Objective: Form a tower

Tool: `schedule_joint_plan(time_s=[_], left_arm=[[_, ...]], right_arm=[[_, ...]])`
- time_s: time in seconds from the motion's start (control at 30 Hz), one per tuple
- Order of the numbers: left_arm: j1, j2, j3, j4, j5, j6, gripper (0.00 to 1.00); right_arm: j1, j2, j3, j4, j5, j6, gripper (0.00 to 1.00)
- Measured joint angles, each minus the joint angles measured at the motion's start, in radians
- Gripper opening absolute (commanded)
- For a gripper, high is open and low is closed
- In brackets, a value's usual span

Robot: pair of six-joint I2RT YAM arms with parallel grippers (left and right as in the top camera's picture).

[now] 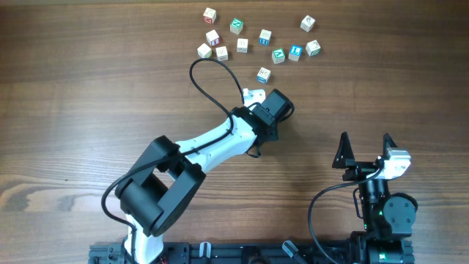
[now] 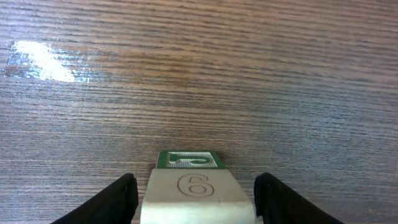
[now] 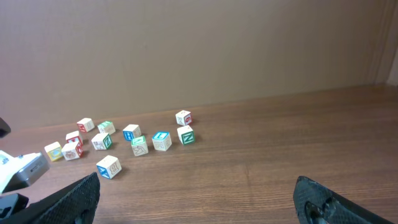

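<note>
A pale wooden cube (image 2: 198,190), green-marked on top and with a 6 on its near face, sits on the wood-grain worktop (image 2: 199,74). Black fingers (image 2: 118,200) flank it closely on either side.

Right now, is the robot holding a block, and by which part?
The left gripper straddles a green-topped cube at its two sides, but slim gaps show: a hold cannot be told. The right gripper is open, empty.

At the table's (image 1: 88,88) far side lie scattered cubes (image 1: 242,45); nearer, one cube (image 2: 191,190) sits between the left gripper's (image 2: 196,183) fingers; the right gripper (image 1: 365,145) stands well apart, rightward
</note>
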Motion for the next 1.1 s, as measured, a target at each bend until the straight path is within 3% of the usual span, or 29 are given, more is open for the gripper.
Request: schedule_joint_plan(time_s=[0.1, 0.2, 0.53, 1.1], left_arm=[[0.0, 0.008, 0.0, 0.009, 0.007, 0.0, 0.62], [0.0, 0.014, 0.0, 0.015, 0.015, 0.002, 0.49], [0.0, 0.018, 0.0, 0.018, 0.019, 0.003, 0.49], [0.0, 0.018, 0.0, 0.018, 0.022, 0.003, 0.37]], right_arm=[[0.0, 0.0, 0.0, 0.0, 0.0, 0.0, 1.0], [0.0, 0.0, 0.0, 0.0, 0.0, 0.0, 1.0], [0.0, 0.0, 0.0, 0.0, 0.0, 0.0, 1.0], [0.0, 0.0, 0.0, 0.0, 0.0, 0.0, 1.0]])
